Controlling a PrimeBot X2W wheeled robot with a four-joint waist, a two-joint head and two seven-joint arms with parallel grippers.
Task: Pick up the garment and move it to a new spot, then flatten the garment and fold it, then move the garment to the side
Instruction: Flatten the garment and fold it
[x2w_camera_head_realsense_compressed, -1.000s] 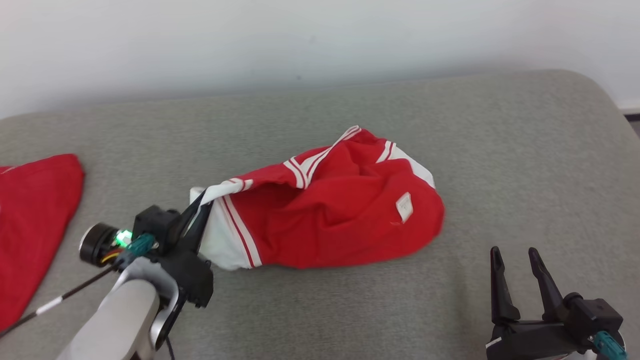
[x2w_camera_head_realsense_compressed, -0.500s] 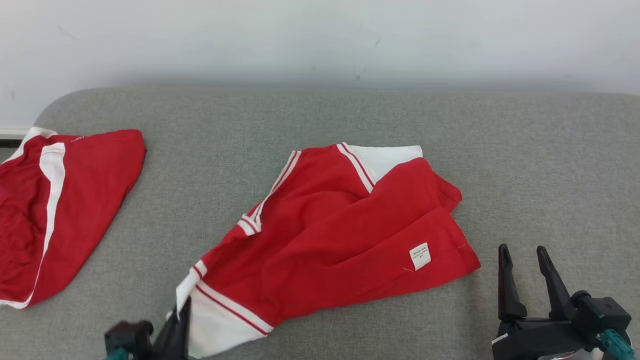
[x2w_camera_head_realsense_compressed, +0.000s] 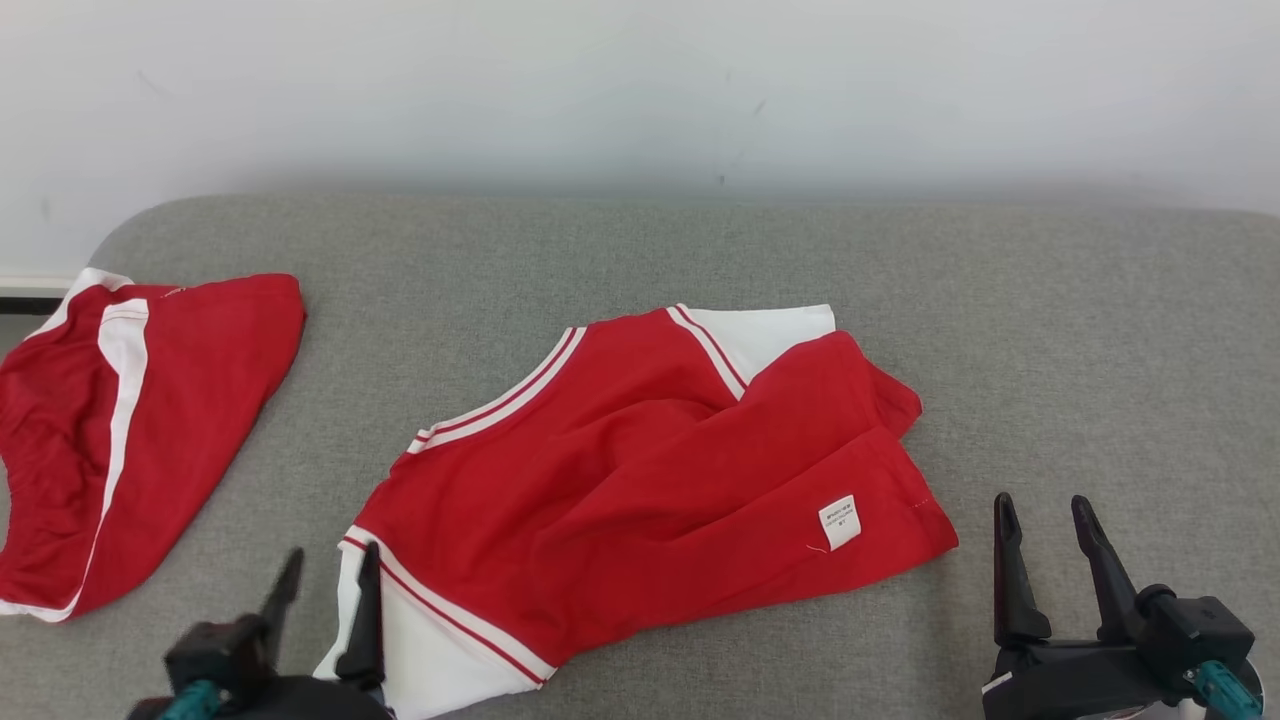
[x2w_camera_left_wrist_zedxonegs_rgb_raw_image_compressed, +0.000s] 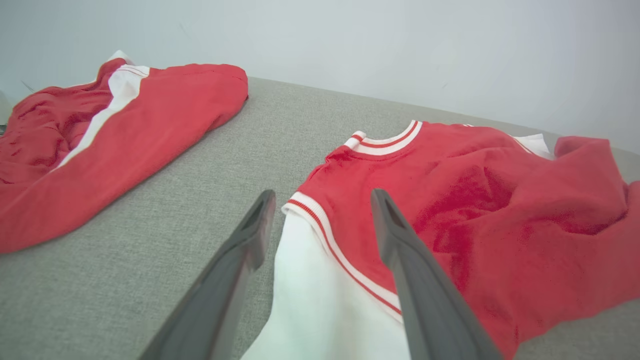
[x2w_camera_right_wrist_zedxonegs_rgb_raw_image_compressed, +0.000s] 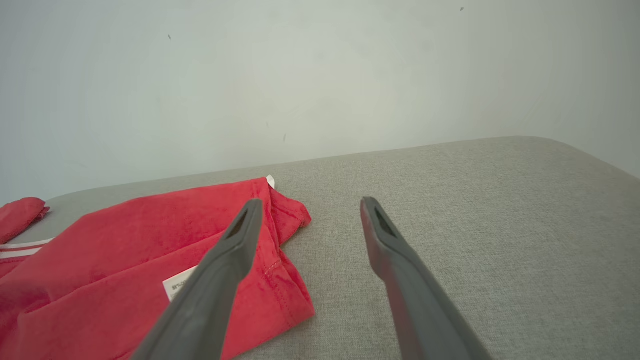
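The garment (x2w_camera_head_realsense_compressed: 640, 480) is a red shirt with white sleeves and striped trim, lying crumpled on the grey cushioned surface (x2w_camera_head_realsense_compressed: 1050, 330), with a white label facing up near its right edge. My left gripper (x2w_camera_head_realsense_compressed: 330, 565) stands open at the lower left, its fingers either side of the white sleeve's edge. In the left wrist view that sleeve (x2w_camera_left_wrist_zedxonegs_rgb_raw_image_compressed: 315, 300) lies between the spread fingers (x2w_camera_left_wrist_zedxonegs_rgb_raw_image_compressed: 250, 240), loose. My right gripper (x2w_camera_head_realsense_compressed: 1040, 515) is open at the lower right, just off the shirt's right hem (x2w_camera_right_wrist_zedxonegs_rgb_raw_image_compressed: 285, 290), holding nothing.
A second red and white garment (x2w_camera_head_realsense_compressed: 110, 430) lies at the left end of the surface, also seen in the left wrist view (x2w_camera_left_wrist_zedxonegs_rgb_raw_image_compressed: 100, 125). A pale wall runs behind. Bare grey surface extends to the right of the shirt.
The left gripper has let go of the white sleeve and opened. The shirt was dragged out and now lies more spread. The head camera also swung, shifting the whole picture.
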